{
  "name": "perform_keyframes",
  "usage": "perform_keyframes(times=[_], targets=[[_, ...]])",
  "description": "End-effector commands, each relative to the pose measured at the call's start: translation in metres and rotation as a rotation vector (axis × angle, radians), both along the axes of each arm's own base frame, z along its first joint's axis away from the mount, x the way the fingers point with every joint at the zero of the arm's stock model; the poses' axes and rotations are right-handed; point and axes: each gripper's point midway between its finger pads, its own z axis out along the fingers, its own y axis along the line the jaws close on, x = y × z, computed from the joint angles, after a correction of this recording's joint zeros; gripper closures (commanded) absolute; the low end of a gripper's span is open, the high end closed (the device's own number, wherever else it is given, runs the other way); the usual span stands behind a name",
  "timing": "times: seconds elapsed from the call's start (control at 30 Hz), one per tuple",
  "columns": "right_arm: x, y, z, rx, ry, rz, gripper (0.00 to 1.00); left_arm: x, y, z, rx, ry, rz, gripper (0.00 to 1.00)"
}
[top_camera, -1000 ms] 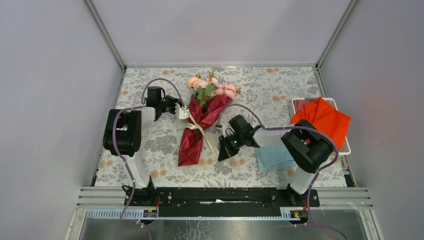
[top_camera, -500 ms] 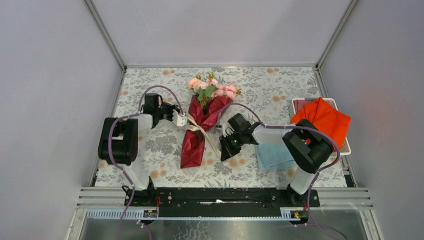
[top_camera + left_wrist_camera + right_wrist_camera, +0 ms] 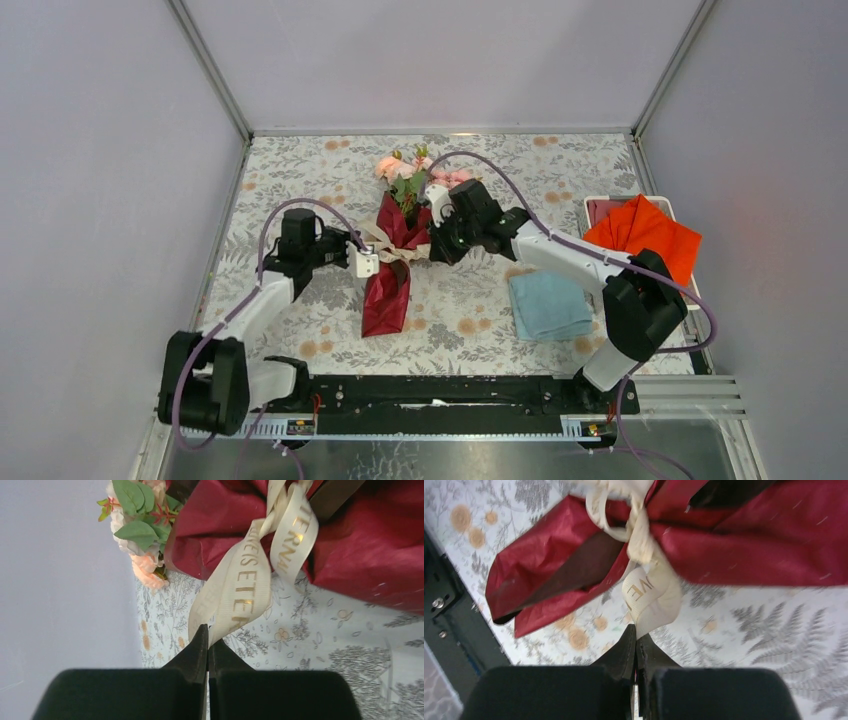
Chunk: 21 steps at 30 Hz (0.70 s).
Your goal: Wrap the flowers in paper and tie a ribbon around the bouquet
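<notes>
Top view, with wrist views for detail. We see the bouquet (image 3: 393, 255) lying near the centre of the tabletop (image 3: 300, 165), its wide end toward 12 o'clock and its tapered end toward 6 o'clock, tilted slightly toward 7. The flowers (image 3: 405, 170), pale pink and peach with green leaves, stick out of the wide end. The paper (image 3: 385, 295), dark crimson with a darker brown inner face, flares above and below a pinched waist. The ribbon (image 3: 240, 580), cream with gold lettering, circles that waist and is knotted there. Two tails leave the knot, one toward 9 o'clock and one toward 2 o'clock.

The left hand (image 3: 207, 632) sits at 9 o'clock of the knot. Its jaws are pressed together on one ribbon tail, which runs as a flat band from the fingertips up to the knot.

The right hand (image 3: 636, 632) sits at 2 o'clock of the knot, just beside the flowers. Its jaws are likewise pinched tight on the other tail, which folds into a short curl just ahead of the tips.

In both wrist views we see printed tabletop between the fingertips and the paper.

A folded blue cloth (image 3: 548, 305) lies flat at 4 o'clock of the bouquet, well apart from it. An orange cloth (image 3: 650, 240) fills a white tray (image 3: 692, 298) at 3 o'clock, by the tabletop's right edge.
</notes>
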Motion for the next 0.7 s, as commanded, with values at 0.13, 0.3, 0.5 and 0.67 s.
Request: perform_keyframes(times=[0.13, 0.3, 0.5, 0.67], targets=[[0.072, 0.006, 0.051, -0.011, -0.233, -0.05, 1.0, -0.051, 0.007, -0.024, -0.003, 0.205, 0.06, 1.0], [0.11, -0.012, 0.067, 0.051, -0.26, -0.172, 1.0, -0.07, 0.028, -0.048, 0.083, 0.256, 0.13, 1.0], [0.15, -0.058, 0.025, -0.057, -0.22, -0.298, 1.0, -0.083, 0.056, -0.086, 0.187, 0.261, 0.209, 1.0], [0.158, -0.087, -0.002, -0.135, -0.192, -0.349, 1.0, -0.085, 0.075, -0.103, 0.223, 0.246, 0.235, 1.0]])
